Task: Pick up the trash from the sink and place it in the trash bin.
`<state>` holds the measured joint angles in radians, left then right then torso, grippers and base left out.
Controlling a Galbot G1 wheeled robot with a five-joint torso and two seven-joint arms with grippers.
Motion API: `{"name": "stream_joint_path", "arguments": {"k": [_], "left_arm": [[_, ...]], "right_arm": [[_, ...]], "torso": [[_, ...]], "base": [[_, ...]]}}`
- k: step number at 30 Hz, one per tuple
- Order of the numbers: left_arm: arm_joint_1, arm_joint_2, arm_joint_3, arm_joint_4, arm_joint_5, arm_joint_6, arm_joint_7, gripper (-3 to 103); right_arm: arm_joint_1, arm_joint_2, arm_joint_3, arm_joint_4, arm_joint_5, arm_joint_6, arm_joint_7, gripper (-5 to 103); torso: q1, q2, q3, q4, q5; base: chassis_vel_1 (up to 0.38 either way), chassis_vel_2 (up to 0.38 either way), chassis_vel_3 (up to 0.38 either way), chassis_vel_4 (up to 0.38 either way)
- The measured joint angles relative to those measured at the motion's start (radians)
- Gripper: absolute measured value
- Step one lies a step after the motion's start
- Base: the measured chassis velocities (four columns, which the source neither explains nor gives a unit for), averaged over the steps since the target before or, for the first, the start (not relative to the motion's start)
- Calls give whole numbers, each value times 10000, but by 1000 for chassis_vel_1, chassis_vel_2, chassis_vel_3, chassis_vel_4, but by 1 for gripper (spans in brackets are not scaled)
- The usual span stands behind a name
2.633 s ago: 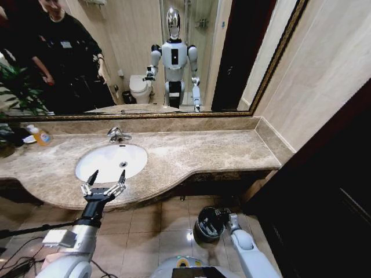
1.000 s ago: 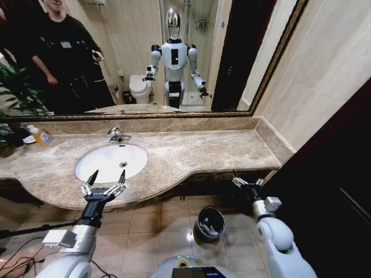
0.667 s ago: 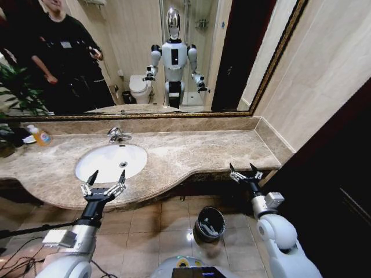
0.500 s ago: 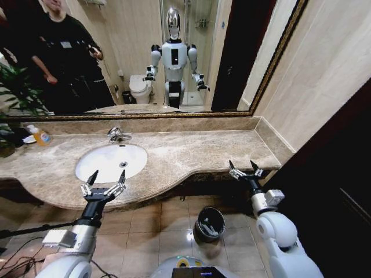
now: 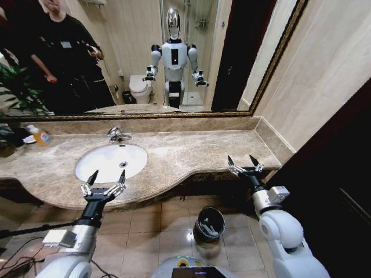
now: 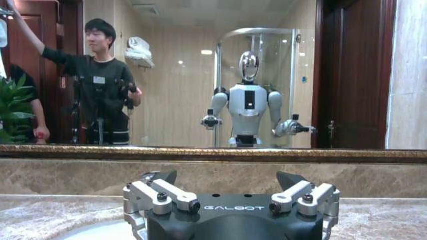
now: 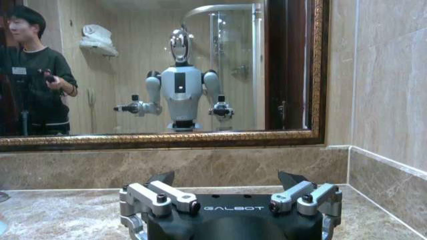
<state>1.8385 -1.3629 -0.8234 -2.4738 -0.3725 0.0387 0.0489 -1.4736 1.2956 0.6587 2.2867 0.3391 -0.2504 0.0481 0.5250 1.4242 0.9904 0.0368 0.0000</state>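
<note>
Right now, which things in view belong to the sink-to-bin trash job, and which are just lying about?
Job:
- sink, basin looks bare
- trash bin on the floor, white bits inside
- left gripper, open, at the sink's front edge
- right gripper, open, at the counter's right end

Lying about:
- orange bottle
- faucet
- plant

A wide mirror (image 5: 145, 58) in a dark gilt frame (image 5: 277, 61) runs along the wall above the counter's low marble backsplash (image 5: 174, 124). Large glossy beige wall tiles (image 5: 330, 63) cover the wall at the right, meeting dark wooden panelling (image 5: 342, 191) at the near right edge. The floor (image 5: 162, 223) is of square brownish tiles with a shine on them. Reflected in the mirror are a white toilet (image 5: 139, 88), a curved glass shower enclosure (image 6: 263, 75), a dark wooden door (image 6: 353, 75), ceiling spotlights and a towel hung high on the wall (image 6: 139, 50). Green plant leaves (image 5: 20, 87) show at the far left.
</note>
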Motion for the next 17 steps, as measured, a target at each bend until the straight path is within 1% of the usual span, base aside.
{"name": "stream_joint_path", "arguments": {"k": [17], "left_arm": [[0,0,0,0,0,0,0,100]], "right_arm": [[5,6,0,-40,-7,22,-3,100]], "torso": [[0,0,0,0,0]], "base": [[0,0,0,0]]}}
